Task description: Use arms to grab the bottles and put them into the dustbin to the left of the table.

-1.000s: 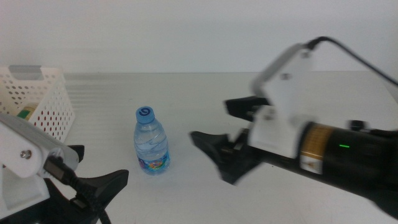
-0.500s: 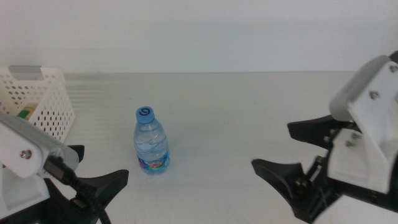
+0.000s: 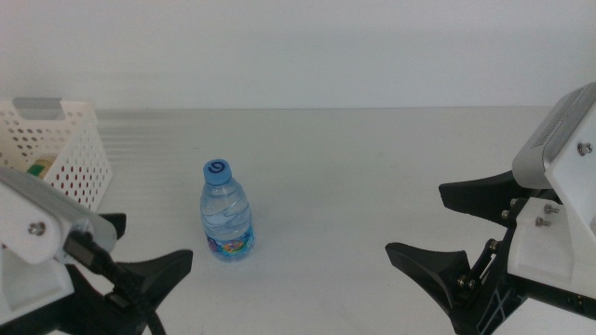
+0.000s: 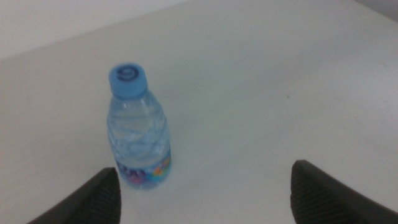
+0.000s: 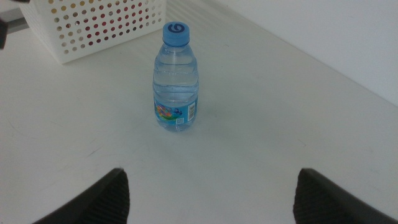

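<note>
A small clear water bottle with a blue cap and blue label stands upright on the table, left of centre. It is also in the left wrist view and the right wrist view. The white perforated dustbin sits at the far left, and its wall stands behind the bottle in the right wrist view. My left gripper is open at the bottom left, just short of the bottle. My right gripper is open at the bottom right, well away from the bottle. Neither holds anything.
Red shows through the dustbin's holes in the right wrist view, and something yellow-green shows inside the dustbin in the middle view. A grey piece lies on the rim. Bare tabletop stretches between the bottle and the right gripper.
My right arm has pulled back from the middle of the table to the right edge, jaws still open. The left gripper and the bottle have not moved.
</note>
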You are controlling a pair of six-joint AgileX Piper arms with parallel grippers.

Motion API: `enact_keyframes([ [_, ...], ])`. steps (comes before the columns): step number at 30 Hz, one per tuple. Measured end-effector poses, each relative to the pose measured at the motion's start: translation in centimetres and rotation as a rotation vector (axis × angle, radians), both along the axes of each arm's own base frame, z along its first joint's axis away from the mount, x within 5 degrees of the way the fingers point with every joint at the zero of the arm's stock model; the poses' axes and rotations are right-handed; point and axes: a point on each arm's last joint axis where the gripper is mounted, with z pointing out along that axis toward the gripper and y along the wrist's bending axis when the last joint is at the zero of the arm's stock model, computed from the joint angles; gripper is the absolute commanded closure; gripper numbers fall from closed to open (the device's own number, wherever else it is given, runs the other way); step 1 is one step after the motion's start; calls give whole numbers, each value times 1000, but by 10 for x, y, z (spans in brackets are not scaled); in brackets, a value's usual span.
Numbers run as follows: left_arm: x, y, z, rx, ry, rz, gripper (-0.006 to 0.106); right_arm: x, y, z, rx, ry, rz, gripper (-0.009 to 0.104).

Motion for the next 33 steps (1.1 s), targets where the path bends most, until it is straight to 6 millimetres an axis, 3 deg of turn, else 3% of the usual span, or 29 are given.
enact_keyframes([
  [7,5,1,-2,-60,-122,33,12,0,0,0,0,0,0,17],
  [15,3,10,-46,-130,-269,100,12,0,0,0,0,0,0,17],
  [25,-5,17,-76,-126,-278,129,12,0,0,0,0,0,0,17],
  [33,13,10,-87,-98,-270,154,12,0,0,0,0,0,0,17],
])
